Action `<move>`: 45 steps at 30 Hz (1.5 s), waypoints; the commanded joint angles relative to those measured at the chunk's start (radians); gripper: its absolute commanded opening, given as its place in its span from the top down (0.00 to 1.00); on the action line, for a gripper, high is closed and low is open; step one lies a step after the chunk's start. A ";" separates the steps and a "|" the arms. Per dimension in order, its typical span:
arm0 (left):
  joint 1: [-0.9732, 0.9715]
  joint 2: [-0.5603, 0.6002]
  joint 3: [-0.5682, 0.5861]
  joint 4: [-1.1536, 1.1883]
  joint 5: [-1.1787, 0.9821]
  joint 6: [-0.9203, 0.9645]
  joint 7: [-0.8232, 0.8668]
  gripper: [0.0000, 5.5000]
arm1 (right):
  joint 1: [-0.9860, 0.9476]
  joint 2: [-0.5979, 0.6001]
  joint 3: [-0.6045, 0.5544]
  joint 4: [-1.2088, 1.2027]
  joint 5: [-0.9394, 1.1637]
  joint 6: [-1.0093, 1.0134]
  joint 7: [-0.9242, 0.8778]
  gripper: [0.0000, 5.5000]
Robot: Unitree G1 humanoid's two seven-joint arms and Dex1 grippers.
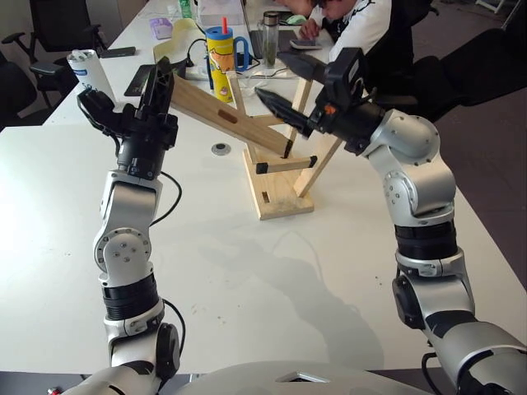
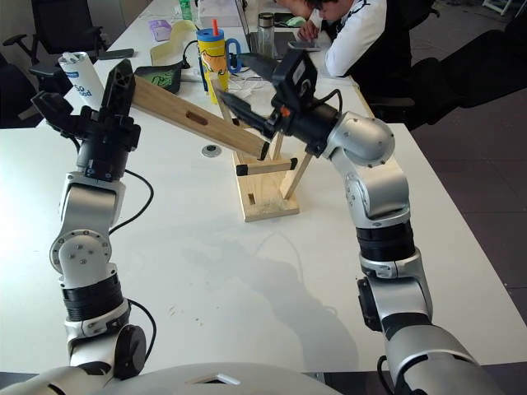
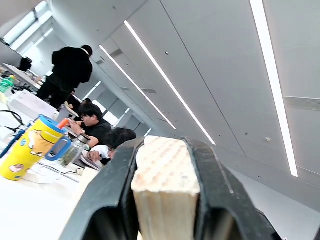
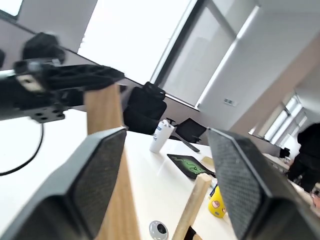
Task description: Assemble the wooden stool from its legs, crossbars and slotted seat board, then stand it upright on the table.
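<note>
The slotted board (image 1: 206, 105) hangs slanted in the air, its high end out to the left of the half-built stool frame (image 1: 284, 177) and its low end coming down into the frame just above the crossbar (image 1: 286, 164). I can see one slot cut through the board about midway along.

The frame stands on the white table (image 1: 247, 280). It has a flat base board (image 1: 280, 202) lying on the tabletop, thin legs (image 1: 327, 160) rising from it at a lean, and the crossbar with black ends spanning two of them.

My left gripper (image 1: 162, 82) is clamped on the board's high end. In the left wrist view the end grain sits squeezed between both fingers (image 3: 110, 200).

My right gripper (image 2: 233, 76) hovers over the frame with its fingers spread wide and nothing held. One finger (image 4: 95, 180) lies along the board's low end, but I cannot tell whether they touch.

A small round disc (image 1: 220, 149) lies on the table just left of the frame. A yellow cup (image 1: 221, 62) with a blue handle stands behind the frame. A white can (image 1: 89, 72) stands well off to the frame's left.
</note>
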 commanded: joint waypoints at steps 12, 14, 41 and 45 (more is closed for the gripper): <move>0.051 0.012 0.108 -0.011 0.072 -0.056 0.104 0.80 | 0.045 0.002 -0.180 0.022 0.101 0.467 -0.270 0.45; 0.058 0.012 0.110 -0.021 0.075 -0.054 0.109 0.80 | 0.062 -0.005 -0.181 -0.001 0.105 0.491 -0.279 0.45; 0.096 -0.019 0.094 -0.019 0.142 -0.075 0.126 0.80 | 0.105 0.182 -0.179 -0.041 0.098 0.593 -0.564 0.81; 0.084 -0.019 0.076 -0.002 0.166 -0.065 0.122 0.80 | 0.102 0.217 -0.202 -0.013 0.029 0.511 -0.669 0.81</move>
